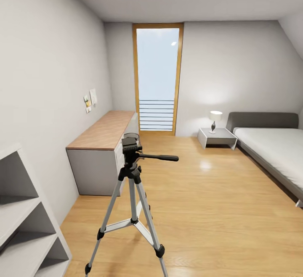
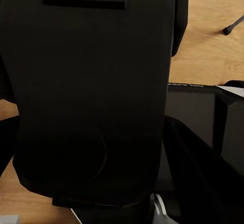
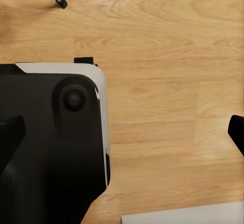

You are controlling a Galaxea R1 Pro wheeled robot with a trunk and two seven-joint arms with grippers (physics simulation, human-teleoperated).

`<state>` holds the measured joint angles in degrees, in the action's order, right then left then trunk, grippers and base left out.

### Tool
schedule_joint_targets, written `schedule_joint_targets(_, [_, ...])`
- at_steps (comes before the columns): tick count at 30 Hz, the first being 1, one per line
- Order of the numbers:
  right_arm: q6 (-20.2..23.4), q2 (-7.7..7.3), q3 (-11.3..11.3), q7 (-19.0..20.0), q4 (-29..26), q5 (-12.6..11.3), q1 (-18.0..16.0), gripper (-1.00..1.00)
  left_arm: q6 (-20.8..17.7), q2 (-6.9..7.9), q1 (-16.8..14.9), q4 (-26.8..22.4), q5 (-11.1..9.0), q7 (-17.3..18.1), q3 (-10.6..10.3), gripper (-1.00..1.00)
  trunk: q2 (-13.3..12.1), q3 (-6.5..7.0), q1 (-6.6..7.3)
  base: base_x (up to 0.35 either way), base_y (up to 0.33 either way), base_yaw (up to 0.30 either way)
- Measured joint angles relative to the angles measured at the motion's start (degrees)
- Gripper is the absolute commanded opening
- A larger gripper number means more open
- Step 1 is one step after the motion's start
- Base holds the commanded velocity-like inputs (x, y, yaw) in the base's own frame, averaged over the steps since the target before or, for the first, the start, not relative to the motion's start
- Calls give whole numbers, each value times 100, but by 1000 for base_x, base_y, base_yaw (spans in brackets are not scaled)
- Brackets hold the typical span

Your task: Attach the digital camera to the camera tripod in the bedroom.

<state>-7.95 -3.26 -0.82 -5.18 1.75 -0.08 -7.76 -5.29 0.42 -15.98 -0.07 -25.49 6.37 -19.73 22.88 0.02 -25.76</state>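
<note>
From the head camera I go from left to right: first the grey shelf (image 1: 25, 222) at the wall, then the desk (image 1: 105, 132) with its wood top, and in front of it the tripod (image 1: 132, 197), which stands upright on the wood floor (image 1: 219, 209) with the three legs spread. Its black head (image 1: 130, 146) is bare and the pan handle (image 1: 162, 157) points to the right. Behind is the tall window (image 1: 158, 77), then a small table with the lamp (image 1: 215, 120), and at the far right the bed (image 1: 273, 146). I do not find the camera on the desk, the floor or the tripod head. In the left wrist view a big dark body is very near the lens, and it is the camera, held between the left fingers. In the right wrist view two dark fingertips (image 3: 11, 132) are at opposite edges with my dark base and floor between them, so the right gripper (image 3: 122, 132) seems wide and empty; one tripod foot (image 3: 61, 2) is near. I judge the step is the approach to the tripod with the camera in the left gripper. Next I need to bring the held camera to the tripod head.
</note>
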Motion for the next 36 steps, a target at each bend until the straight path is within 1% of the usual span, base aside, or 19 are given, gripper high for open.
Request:
schedule_joint_targets(20, [3,-1,1,7,0,5,0,100,0,4,0,0,-8,0,4,-100,0,0,0,-1,0,0])
schedule_joint_targets(36, [4,0,1,9,0,9,0,100,0,17,0,0,-9,0,5,-100,0,0,0,-52,0,0])
